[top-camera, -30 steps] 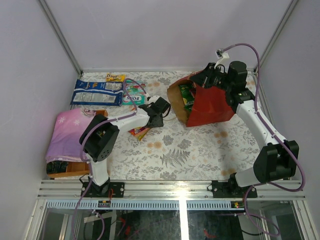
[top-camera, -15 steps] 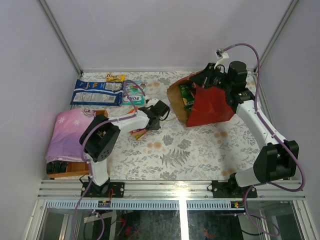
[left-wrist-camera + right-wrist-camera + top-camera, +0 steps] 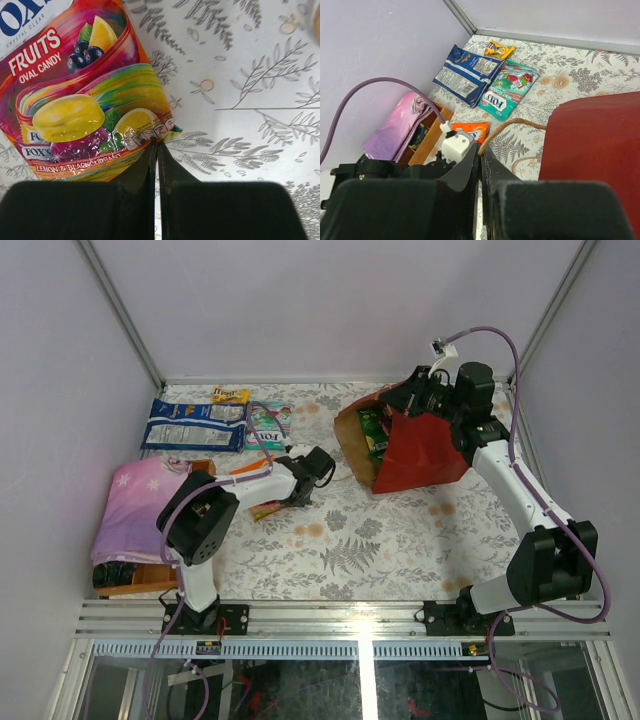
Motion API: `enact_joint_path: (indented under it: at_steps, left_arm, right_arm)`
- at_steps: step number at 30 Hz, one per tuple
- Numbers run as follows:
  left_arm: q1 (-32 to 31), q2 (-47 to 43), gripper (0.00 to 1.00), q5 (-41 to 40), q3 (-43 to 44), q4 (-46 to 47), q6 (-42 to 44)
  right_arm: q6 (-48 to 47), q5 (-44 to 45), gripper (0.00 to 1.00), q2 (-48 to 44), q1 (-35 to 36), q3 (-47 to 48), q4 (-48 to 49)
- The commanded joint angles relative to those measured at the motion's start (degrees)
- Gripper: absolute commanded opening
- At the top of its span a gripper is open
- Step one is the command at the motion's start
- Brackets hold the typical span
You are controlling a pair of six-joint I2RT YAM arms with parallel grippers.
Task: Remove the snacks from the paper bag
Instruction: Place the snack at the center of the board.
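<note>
A blue-and-white pack (image 3: pixel 195 424), a teal packet (image 3: pixel 268 426), an orange packet (image 3: pixel 85 90) and a wooden tray (image 3: pixel 130 589) are carried by the floral table (image 3: pixel 400 540).

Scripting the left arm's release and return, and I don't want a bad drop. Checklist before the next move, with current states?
1. Left gripper grip: shut on the bottom edge of the fruits packet - ok.
2. Packet out of the paper bag: over the table, apart from the bag's mouth - ok.
3. Packet lying flat or lifted - lying on the table.
4. Drop spot: teal packet and blue-and-white pack lie farther back, no overlap - ok.
5. Right gripper on the bag: shut at its rim, mouth open - ok.
6. Bag emptied: green packet inside - not ok.
</note>
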Motion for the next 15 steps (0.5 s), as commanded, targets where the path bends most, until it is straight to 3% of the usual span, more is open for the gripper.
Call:
enact_joint_path:
  at_steps: [1,8,15]
  left_arm:
    - [0.0,-2.0,0.00,1.3,-2.0,-6.3,1.8]
    - [1.9,-7.7,0.00,4.3,-6.7,-6.0,1.0]
    - [9.8,-12.2,0.00,14.3,-9.4,-4.6,8.2]
  right_arm:
    - [1.0,-3.0,0.00,-0.8,0.9,0.9,4.4]
    - [0.8,-2.9,0.00,-1.4,0.9,0.8,4.1]
    - [1.0,-3.1,0.00,-1.4,0.8,0.8,4.4]
